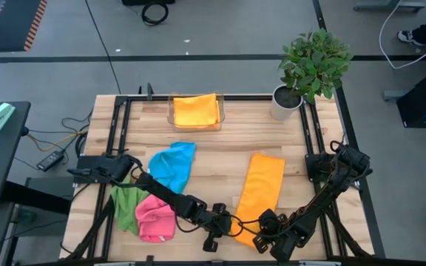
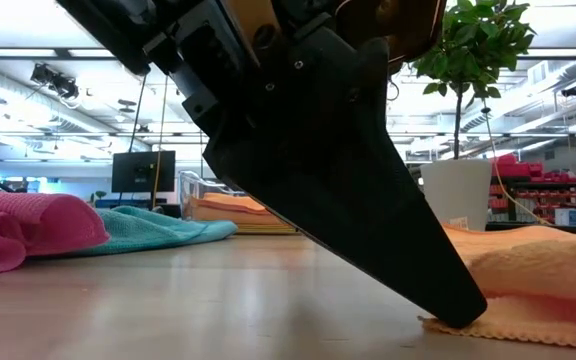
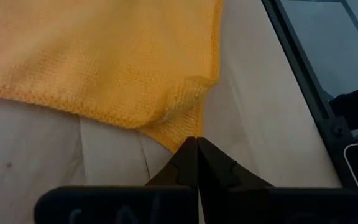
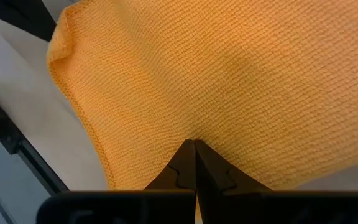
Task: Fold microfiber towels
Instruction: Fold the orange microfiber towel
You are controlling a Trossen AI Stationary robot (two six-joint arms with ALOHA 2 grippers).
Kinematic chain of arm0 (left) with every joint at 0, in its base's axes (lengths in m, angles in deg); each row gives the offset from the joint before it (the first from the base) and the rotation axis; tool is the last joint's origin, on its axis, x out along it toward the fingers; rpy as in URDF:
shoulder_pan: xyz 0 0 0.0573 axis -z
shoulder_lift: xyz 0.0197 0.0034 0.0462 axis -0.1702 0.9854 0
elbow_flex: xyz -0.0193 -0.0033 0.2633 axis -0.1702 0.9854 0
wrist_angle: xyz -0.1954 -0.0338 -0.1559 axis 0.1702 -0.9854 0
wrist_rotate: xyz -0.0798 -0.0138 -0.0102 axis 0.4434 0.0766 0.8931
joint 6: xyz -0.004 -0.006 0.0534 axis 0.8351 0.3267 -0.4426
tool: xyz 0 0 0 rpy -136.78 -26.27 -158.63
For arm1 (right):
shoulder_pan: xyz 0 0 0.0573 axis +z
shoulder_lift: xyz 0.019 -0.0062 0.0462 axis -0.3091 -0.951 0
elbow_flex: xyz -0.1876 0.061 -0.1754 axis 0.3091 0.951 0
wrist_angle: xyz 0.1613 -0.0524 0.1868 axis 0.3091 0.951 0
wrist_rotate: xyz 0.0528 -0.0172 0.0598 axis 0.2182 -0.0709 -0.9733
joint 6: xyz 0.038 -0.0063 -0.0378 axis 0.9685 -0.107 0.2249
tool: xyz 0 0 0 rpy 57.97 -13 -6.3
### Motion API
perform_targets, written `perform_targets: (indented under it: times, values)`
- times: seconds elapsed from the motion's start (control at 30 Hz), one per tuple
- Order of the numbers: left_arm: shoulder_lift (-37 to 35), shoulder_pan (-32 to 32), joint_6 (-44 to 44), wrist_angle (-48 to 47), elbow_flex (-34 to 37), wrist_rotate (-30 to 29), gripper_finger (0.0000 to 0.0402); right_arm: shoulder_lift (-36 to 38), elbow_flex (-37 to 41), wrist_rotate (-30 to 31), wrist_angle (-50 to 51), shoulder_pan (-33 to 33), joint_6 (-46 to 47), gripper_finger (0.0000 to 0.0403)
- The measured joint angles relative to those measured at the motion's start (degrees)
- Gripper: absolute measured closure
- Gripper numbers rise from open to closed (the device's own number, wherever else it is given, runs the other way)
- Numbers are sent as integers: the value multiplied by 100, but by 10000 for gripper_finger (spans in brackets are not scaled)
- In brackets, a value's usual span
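Orange towel [image 3: 104, 56] edge between shut jaws

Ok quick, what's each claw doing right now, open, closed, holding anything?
Left claw: closed, pinching the near edge of the orange towel.
Right claw: closed, resting on top of the same towel near its corner.

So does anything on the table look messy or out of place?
Yes. The pink towel, green towel and blue towel lie crumpled in a heap at the left, unfolded, unlike the orange towel spread flat.
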Motion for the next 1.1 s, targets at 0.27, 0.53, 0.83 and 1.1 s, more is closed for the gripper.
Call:
perform_targets:
  times: [0.27, 0.53, 0.83, 1.1]
  values:
    - [-1, 0, 17, 21, 0, 0, 397, 10, 1, 321, 21, 2, 17, 400]
    - [1, 35, 171, 36, 4, 0, 396, 216, -11, 839, -47, -64, -79, 400]
    - [1, 42, 290, 8, 4, 1, 395, 179, 79, 671, 154, 290, 468, 400]
    - [1, 42, 292, 4, 7, 1, 393, 177, 105, 700, 153, 167, 494, 400]
